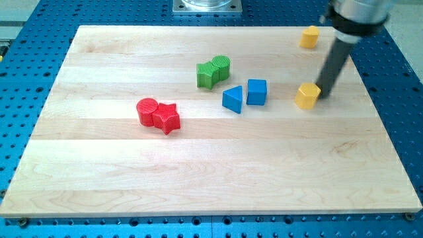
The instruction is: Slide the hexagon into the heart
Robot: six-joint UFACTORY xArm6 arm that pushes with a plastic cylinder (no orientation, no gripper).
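Two yellow blocks lie at the view's right. One yellow block sits near the board's top edge and looks roughly heart-shaped. The other yellow block lies lower, near the board's mid-height; its shape looks hexagonal. My tip is at the right side of this lower yellow block, touching it or nearly so. The dark rod slants up to the view's right from there. The two yellow blocks are well apart, one almost straight above the other.
A blue cube and a blue triangle lie left of the lower yellow block. A green star touches a green rounded block. A red cylinder touches a red star. The wooden board rests on a blue perforated table.
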